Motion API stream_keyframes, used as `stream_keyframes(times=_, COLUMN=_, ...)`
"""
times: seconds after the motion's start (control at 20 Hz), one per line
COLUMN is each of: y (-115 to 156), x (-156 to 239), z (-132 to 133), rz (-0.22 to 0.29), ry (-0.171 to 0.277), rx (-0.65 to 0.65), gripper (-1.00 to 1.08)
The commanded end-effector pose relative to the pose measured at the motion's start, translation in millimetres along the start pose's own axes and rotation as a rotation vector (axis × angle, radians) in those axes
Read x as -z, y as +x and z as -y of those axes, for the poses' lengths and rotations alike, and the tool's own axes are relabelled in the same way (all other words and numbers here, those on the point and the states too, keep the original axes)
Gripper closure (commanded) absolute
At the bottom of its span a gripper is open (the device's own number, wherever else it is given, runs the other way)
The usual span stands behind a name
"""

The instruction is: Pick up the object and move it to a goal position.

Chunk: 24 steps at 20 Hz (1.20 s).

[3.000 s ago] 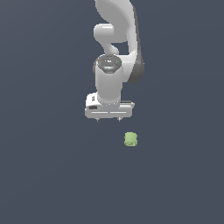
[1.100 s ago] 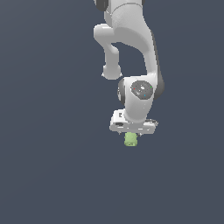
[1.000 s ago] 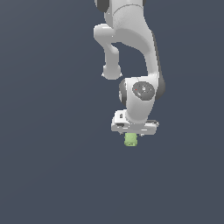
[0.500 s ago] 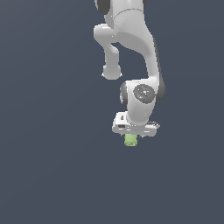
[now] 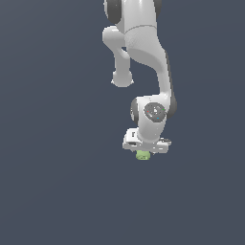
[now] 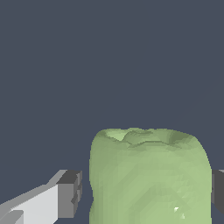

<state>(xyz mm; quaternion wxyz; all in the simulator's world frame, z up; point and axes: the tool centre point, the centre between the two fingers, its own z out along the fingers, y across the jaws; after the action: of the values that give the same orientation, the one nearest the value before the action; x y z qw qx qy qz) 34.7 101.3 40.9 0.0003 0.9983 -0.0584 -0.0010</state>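
The object [image 5: 142, 155] is a small light-green lump resting on the dark grey floor, and in the exterior view only its lower part peeks out below the white hand. My gripper [image 5: 144, 150] has come down right over it. In the wrist view the object [image 6: 151, 179] fills the space between the two dark finger pads [image 6: 70, 194]. A narrow gap shows between one pad and the lump, while the other pad at the picture's edge is close to or touching it. The jaws stand open around the object.
Nothing but the plain dark grey floor [image 5: 57, 191] surrounds the object. The white arm [image 5: 143, 57] rises above the hand towards the top of the exterior view.
Three seconds ago the gripper hung above and to the exterior view's left of the object. It has since moved over it and come down around it, sinking slightly further in the last half second.
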Motion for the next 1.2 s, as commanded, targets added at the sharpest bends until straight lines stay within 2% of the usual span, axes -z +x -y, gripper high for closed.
stream_keyframes(times=0.0, y=1, x=-1, z=0, rz=-0.002, ry=0.001, rx=0.0, gripper=-0.92)
stream_keyframes(times=0.05, y=1, x=-1, z=0, rz=-0.002, ry=0.001, rx=0.0, gripper=1.08)
stream_keyframes(times=0.7, y=1, x=1, z=-1, rz=-0.002, ry=0.001, rx=0.0, gripper=1.08)
stream_keyframes(times=1.15, y=-7, x=31, z=-14, rz=-0.002, ry=0.001, rx=0.0, gripper=1.08)
